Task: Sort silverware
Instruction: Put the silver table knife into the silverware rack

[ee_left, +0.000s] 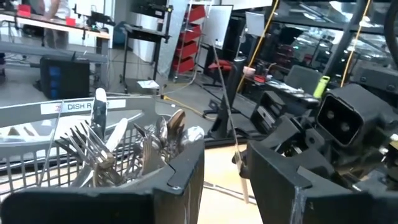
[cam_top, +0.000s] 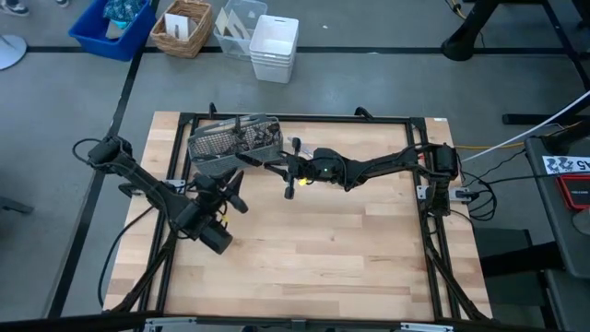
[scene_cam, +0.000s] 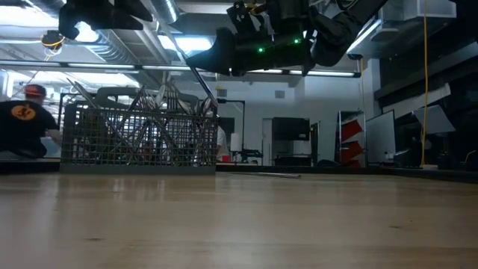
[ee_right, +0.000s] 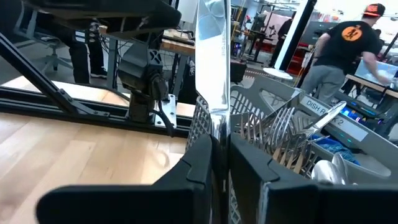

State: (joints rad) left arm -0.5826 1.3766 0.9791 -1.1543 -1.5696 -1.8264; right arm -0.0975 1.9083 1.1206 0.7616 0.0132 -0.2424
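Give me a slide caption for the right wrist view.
Right claw shut on a knife beside the mesh caddy.

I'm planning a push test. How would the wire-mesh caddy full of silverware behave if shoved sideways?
The caddy sits flat and broad on the table, so it would probably slide rather than tip. Packed with upright silverware, it is likely heavy for its size. The loose pieces would probably rattle and shift.
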